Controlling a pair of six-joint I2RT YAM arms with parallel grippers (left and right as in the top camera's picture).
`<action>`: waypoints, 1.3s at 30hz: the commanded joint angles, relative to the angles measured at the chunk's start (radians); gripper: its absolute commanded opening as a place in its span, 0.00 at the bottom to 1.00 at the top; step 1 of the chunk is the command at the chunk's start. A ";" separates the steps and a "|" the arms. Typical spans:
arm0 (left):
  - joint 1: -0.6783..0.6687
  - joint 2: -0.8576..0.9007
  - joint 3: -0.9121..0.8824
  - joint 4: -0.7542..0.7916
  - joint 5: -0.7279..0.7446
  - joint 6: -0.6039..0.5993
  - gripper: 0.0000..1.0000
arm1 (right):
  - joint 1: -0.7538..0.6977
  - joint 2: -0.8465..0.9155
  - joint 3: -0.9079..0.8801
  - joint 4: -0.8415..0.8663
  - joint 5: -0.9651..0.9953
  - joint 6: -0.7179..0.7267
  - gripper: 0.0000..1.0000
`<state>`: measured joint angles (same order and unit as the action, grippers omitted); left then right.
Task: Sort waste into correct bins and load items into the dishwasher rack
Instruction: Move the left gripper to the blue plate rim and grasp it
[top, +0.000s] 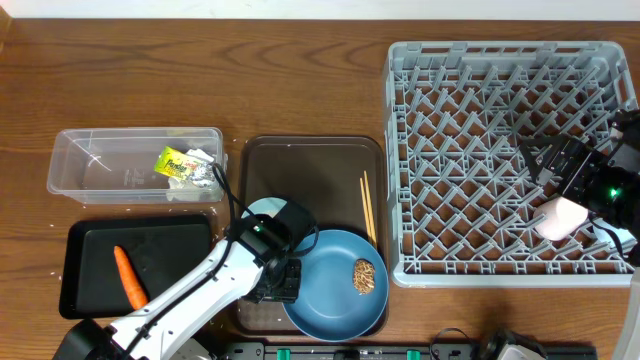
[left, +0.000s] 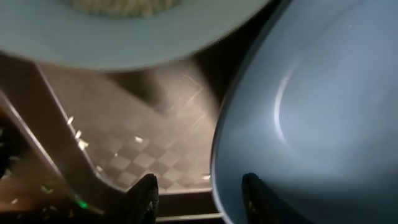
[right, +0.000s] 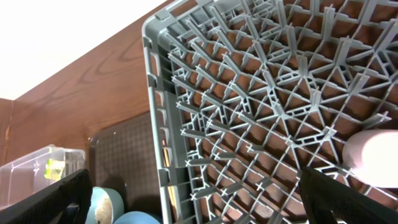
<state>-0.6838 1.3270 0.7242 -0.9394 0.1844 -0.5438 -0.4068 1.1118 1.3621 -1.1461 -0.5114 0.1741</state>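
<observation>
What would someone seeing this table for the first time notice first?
The big grey dishwasher rack fills the right side, with a white-pink cup low on its right side. At the centre, a blue plate carrying a brown food lump rests on the brown serving tray's near edge, and a bright orange carrot lies in the black tray at the left.
</observation>
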 joint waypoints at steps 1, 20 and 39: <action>-0.002 -0.001 -0.002 0.020 -0.021 -0.035 0.45 | 0.022 0.001 0.003 -0.003 0.018 -0.015 0.99; -0.002 0.026 -0.085 0.114 0.004 -0.035 0.31 | 0.022 0.001 0.003 -0.029 0.018 -0.015 0.99; 0.000 0.025 -0.090 0.168 0.093 0.162 0.06 | 0.022 0.001 0.003 -0.050 0.018 -0.015 0.99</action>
<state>-0.6773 1.3464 0.6380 -0.7605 0.2680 -0.4213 -0.4068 1.1118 1.3621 -1.1934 -0.4969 0.1741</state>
